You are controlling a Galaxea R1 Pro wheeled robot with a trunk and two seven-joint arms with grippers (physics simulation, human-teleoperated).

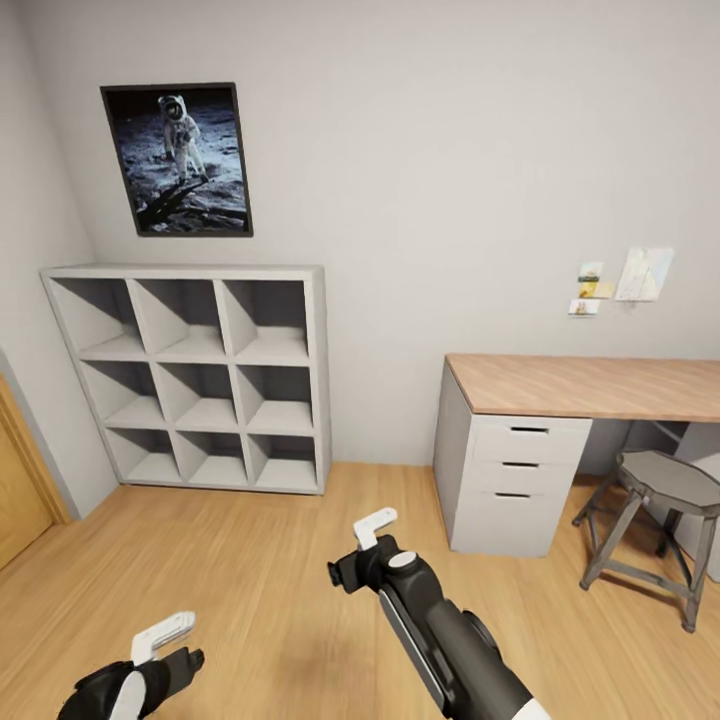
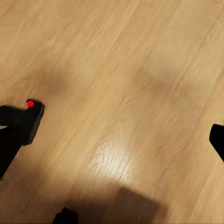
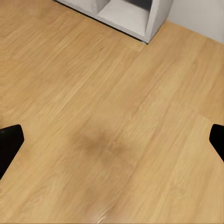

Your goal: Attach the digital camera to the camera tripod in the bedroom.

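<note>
Left gripper: low at my left, the left gripper [image 1: 165, 650] hangs over the floor [image 1: 260, 560]. On its wrist camera I see its fingers [image 2: 9, 144] spread to both edges, so I read it as open.
Camera: the camera [image 2: 29, 122], black with a red dot on top, sits right against one left finger. The other finger is well apart from it. I can't tell how it is being held there.
Right gripper: the right gripper [image 1: 362, 548] is a little further out, ahead of my right forearm. Its jaws are wide apart with only bare boards between them.
Floor: light wood, with soft shadows under both arms.
Desk: to my right, the wood-topped grey desk [image 1: 590, 385] has three drawers at its near end.
Stool: a grey stool [image 1: 665, 480] stands partly under the desk.
Shelf: across the room at left, a grey nine-cube shelf [image 1: 200, 380] stands against the wall.
Wall: a framed astronaut picture [image 1: 178, 160] hangs above the shelf, and small paper notes [image 1: 620, 278] are stuck above the desk.
</note>
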